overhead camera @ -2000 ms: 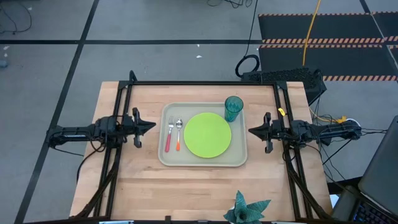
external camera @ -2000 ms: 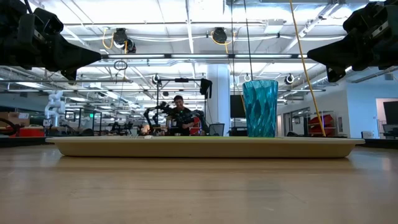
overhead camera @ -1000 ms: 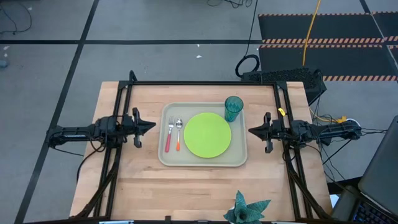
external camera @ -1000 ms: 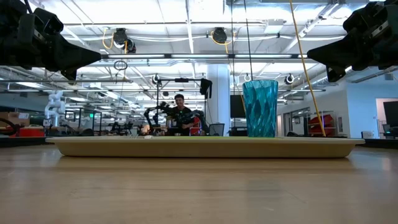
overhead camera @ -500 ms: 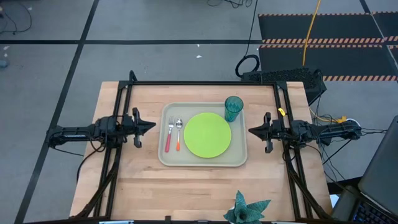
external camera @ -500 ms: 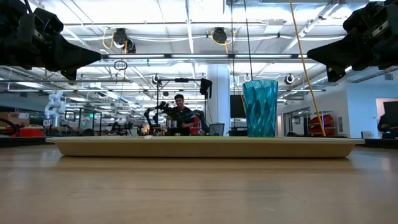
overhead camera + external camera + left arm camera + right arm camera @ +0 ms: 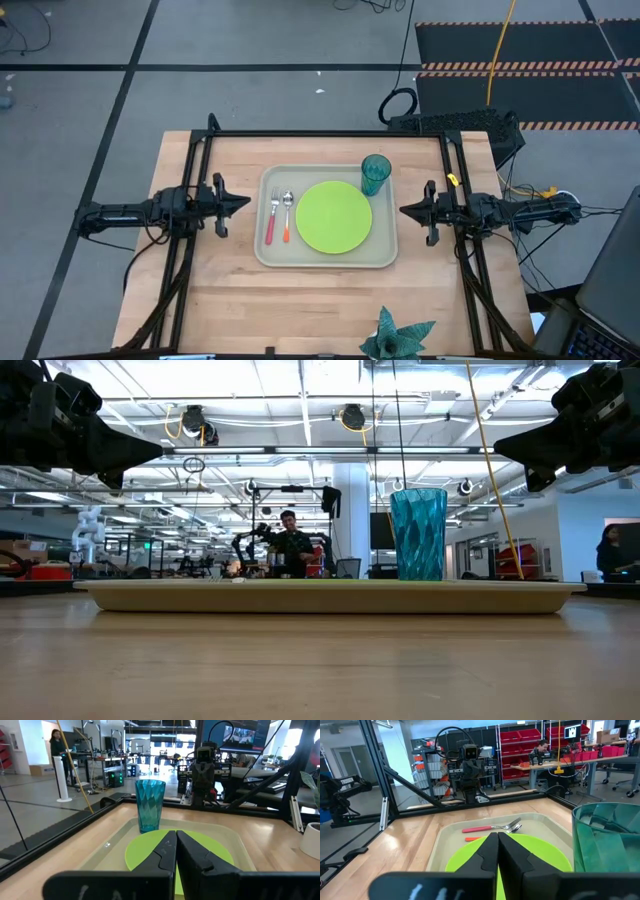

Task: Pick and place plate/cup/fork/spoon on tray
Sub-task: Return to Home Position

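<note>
The beige tray (image 7: 262, 245) lies in the middle of the table. On it rest the lime-green plate (image 7: 334, 216), the red-handled fork (image 7: 271, 222), the orange-handled spoon (image 7: 287, 221) and, upright at the far right corner, the teal cup (image 7: 375, 174). My left gripper (image 7: 246, 202) hovers shut, level, just left of the tray. My right gripper (image 7: 404, 210) hovers shut, level, just right of it. Both hold nothing. The left wrist view shows the cup (image 7: 149, 805) and plate (image 7: 145, 852); the right wrist view shows the fork (image 7: 492, 827) and spoon (image 7: 487, 836).
A spiky teal-green folded leafy object (image 7: 400, 336) sits at the table's near edge. Black frame rails (image 7: 330, 133) run along the far, left and right sides. Bare wood lies in front of the tray. People stand in the room beyond the table (image 7: 290, 545).
</note>
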